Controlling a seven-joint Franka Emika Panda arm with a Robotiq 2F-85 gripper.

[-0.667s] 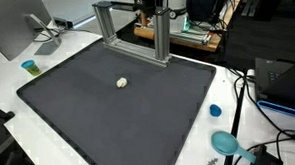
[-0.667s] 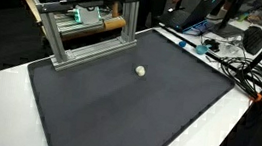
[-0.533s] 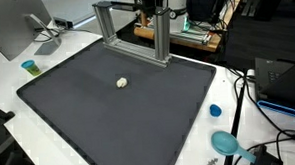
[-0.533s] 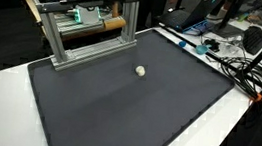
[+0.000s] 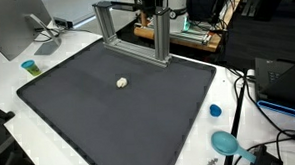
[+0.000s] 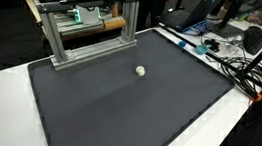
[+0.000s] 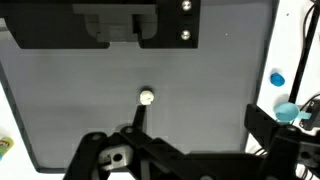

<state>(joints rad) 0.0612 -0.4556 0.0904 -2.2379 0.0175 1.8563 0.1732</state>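
A small cream ball (image 5: 122,83) lies alone near the middle of a dark grey mat (image 5: 109,119). It also shows in an exterior view (image 6: 140,71) and in the wrist view (image 7: 147,97). My gripper (image 7: 190,152) appears only in the wrist view, as dark parts along the bottom edge. It hangs high above the mat with its jaws wide apart and nothing between them. The ball lies on the mat far below, a little beyond the left finger (image 7: 105,155). The gripper is out of both exterior views.
A metal frame (image 5: 135,33) stands on the mat's far edge, also seen in an exterior view (image 6: 85,37). A blue cup (image 5: 29,67), a blue cap (image 5: 215,111) and a teal round object (image 5: 224,142) sit on the white table. Cables (image 5: 253,88) lie beside the mat.
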